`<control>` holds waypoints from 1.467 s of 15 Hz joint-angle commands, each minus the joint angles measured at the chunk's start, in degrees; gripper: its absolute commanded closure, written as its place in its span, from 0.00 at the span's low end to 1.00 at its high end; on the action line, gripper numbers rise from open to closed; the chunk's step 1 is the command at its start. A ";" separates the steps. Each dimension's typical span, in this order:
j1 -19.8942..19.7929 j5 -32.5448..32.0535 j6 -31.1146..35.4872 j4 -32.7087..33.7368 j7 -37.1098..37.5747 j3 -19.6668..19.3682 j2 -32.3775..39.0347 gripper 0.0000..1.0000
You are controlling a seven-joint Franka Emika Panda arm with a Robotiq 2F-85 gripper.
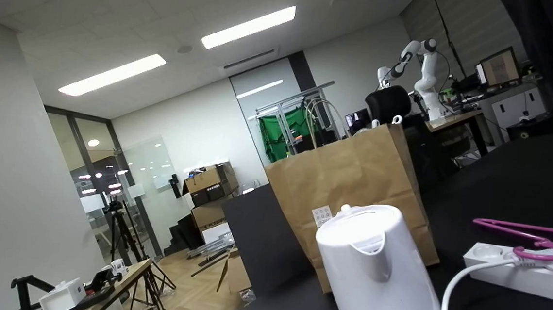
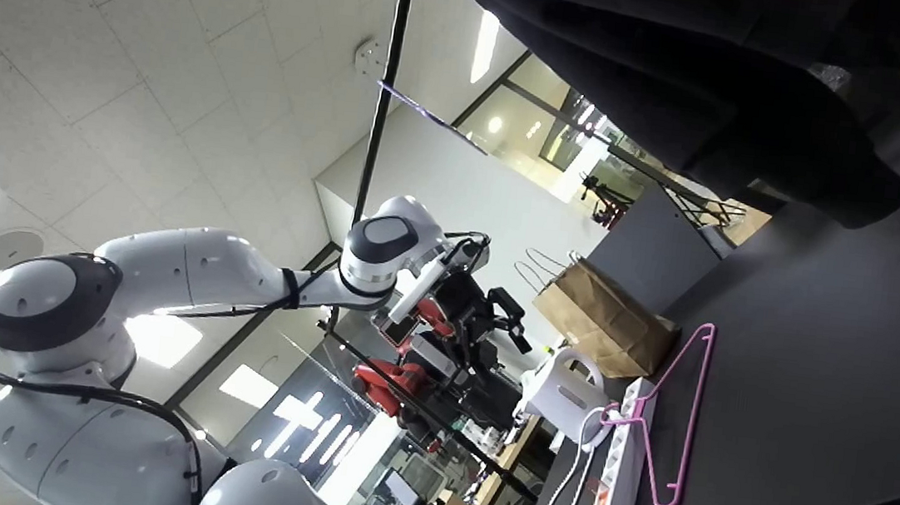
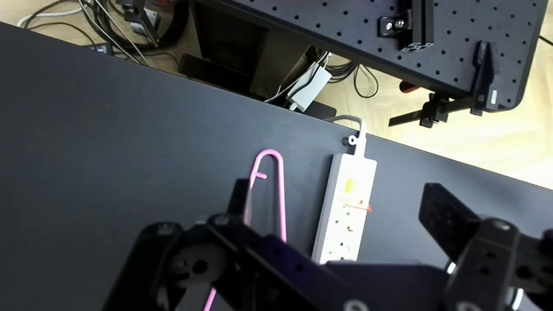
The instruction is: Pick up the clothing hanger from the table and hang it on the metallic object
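The pink-magenta clothing hanger [image 2: 695,412] lies on the black table, its hook end over the white power strip [image 2: 622,471]. It also shows at the right edge of an exterior view [image 1: 544,228]. In the wrist view one rounded end of the hanger [image 3: 281,194] shows beside the left finger; the rest is partly behind the gripper. My gripper [image 3: 339,194] is open and empty, above the table, with the power strip between its fingers in the picture. In an exterior view the gripper [image 2: 504,333] is high, apart from the hanger. Thin black poles [image 2: 386,70] show; I cannot tell whether these are the metallic object.
A white kettle [image 1: 385,274] and a brown paper bag [image 1: 352,180] stand near the power strip, with a white cable [image 1: 448,293]. Dark cloth [image 2: 726,89] hangs above the table. A thin purple object [image 2: 431,117] is up near a pole. The table edge [image 3: 207,88] shows.
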 commanded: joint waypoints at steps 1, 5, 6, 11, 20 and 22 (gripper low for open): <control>0.24 -0.04 -0.14 0.12 0.06 -0.21 -0.04 0.00; 0.22 0.44 3.10 -0.94 -1.37 -0.55 0.90 0.00; -0.06 -0.10 6.53 -1.63 0.31 -0.42 2.04 0.00; -0.46 1.24 24.30 -3.28 -1.02 -0.69 14.01 0.00; -1.50 -0.45 43.92 -4.06 1.94 3.10 27.49 0.00; -1.66 -0.60 44.22 -4.00 1.98 3.57 28.69 0.00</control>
